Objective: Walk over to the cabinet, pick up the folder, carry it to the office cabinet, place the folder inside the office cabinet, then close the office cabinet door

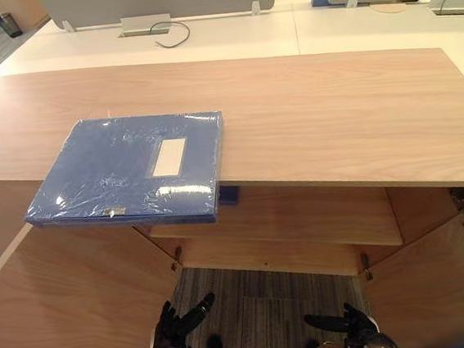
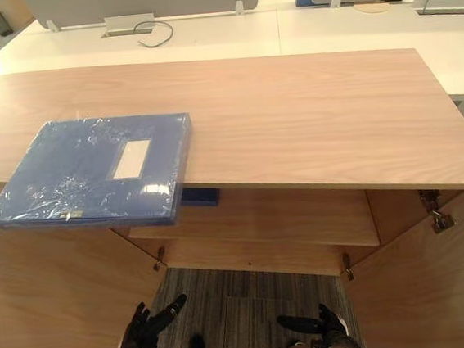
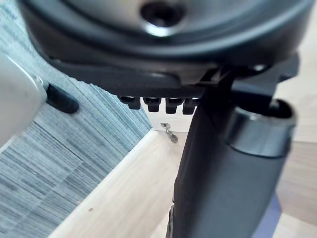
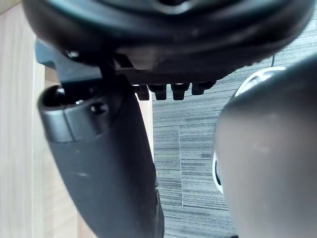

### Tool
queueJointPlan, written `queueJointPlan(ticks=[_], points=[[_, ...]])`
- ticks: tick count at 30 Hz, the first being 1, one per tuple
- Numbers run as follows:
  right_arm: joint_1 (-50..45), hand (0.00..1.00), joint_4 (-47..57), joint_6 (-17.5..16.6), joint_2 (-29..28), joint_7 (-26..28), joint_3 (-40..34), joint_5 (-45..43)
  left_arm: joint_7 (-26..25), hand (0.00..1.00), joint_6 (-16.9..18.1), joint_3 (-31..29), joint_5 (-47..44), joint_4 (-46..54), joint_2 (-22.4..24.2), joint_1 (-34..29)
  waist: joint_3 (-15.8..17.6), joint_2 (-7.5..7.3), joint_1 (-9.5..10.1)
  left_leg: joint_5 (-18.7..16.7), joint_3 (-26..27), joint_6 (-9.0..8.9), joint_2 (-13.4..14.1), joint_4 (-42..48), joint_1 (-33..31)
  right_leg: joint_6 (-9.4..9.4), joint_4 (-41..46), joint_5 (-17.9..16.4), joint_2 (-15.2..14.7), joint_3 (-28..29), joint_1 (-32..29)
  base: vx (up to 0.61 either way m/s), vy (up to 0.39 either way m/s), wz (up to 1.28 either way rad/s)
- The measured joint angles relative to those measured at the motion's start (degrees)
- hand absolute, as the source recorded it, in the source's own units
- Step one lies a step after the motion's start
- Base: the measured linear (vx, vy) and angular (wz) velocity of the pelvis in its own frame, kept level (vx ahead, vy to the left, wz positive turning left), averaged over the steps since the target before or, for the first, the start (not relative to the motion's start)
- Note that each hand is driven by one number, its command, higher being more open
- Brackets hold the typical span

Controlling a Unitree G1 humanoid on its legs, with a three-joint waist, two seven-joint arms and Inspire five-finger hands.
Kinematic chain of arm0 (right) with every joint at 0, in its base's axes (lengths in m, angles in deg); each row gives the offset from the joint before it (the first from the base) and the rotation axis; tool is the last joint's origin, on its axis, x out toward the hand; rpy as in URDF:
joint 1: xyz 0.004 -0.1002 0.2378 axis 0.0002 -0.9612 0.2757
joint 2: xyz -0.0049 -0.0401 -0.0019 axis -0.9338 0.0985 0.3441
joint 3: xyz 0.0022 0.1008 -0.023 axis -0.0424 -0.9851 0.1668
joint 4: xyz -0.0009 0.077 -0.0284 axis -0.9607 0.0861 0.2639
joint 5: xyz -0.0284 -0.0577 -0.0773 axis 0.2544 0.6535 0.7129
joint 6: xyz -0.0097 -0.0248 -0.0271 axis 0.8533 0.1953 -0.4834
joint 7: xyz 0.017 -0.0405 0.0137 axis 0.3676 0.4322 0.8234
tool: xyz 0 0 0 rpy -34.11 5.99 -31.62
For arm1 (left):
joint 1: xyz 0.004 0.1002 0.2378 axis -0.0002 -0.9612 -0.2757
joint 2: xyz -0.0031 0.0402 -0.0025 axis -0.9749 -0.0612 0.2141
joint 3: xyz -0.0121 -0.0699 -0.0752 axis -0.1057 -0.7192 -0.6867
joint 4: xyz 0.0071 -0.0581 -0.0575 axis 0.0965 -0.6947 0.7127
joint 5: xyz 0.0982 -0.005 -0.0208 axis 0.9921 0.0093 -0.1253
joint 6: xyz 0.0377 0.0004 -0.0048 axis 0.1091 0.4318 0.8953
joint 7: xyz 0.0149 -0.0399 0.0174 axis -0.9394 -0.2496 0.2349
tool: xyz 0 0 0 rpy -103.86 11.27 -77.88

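Note:
A blue folder (image 1: pixel 125 172) wrapped in clear film lies flat on the left part of the wooden cabinet top (image 1: pixel 333 115), its near edge overhanging the front. Below it the cabinet stands with both doors swung out, and a wooden shelf (image 1: pixel 302 216) shows inside. My left hand (image 1: pixel 175 332) hangs low over the carpet, well below and in front of the folder, fingers relaxed and holding nothing. My right hand (image 1: pixel 353 323) hangs at the same height to the right, also open and empty. The left hand's thumb (image 3: pixel 223 173) and the right hand's thumb (image 4: pixel 109 168) stand straight in the wrist views.
The left door (image 1: pixel 65 313) and right door (image 1: pixel 440 285) flank my hands closely. A small dark blue object (image 1: pixel 228 195) sits under the top by the folder's corner. White desks (image 1: pixel 227 35) with grey partitions and a cable lie behind the cabinet.

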Motion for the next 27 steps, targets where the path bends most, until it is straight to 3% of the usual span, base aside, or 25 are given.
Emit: queueJointPlan(ticks=[6,14,18,23,27], points=[[-0.14,1.0,-0.4,-0.01,-1.03,0.29,0.56,0.08,0.02,1.0,0.8,-1.72,-8.34,1.71,0.04,-0.24,-0.49,-1.47,0.63,0.55,-0.35,-0.28,-0.52,-1.1,1.11,0.54,-8.15,3.53,1.37,-2.27,5.22,0.04,0.024,0.15],[1.05,1.0,-0.36,-0.07,-1.8,1.67,3.9,2.22,-0.58,1.0,1.39,-4.68,-14.03,11.37,1.02,-3.86,-0.51,-1.49,2.18,0.83,-3.35,0.1,-1.98,-1.63,0.47,1.21,-12.62,6.44,1.31,-5.61,8.2,-0.06,0.054,0.22],[0.67,1.0,-0.36,0.0,-1.54,1.74,4.69,2.26,-2.63,1.0,1.69,-7.65,-9.55,18.52,1.74,-5.46,-0.44,-1.68,3.78,2.13,-6.95,0.31,-2.74,-2.28,-1.38,1.29,-12.92,6.64,0.85,-8.67,8.3,-0.1,0.035,0.41],[0.36,1.0,-0.28,0.76,-1.63,2.01,4.54,2.29,-4.23,1.0,0.08,-14.62,2.84,27.98,3.82,-9.41,-0.16,-2.49,5.08,2.55,-11.29,0.42,-3.88,-2.22,-1.84,1.94,-12.8,6.37,0.61,-12.87,10.49,-0.05,0.012,0.46],[0.54,1.0,-0.21,1.16,-1.95,1.96,2.99,2.31,-6.76,1.0,-1.84,-19.53,14.79,37.13,4.05,-9.55,0.03,-2.77,7.5,3.16,-14.77,0.3,-4.42,-2.17,-3.23,2.24,-12.79,5.95,0.7,-16.32,11.37,-0.03,-0.011,0.43]])
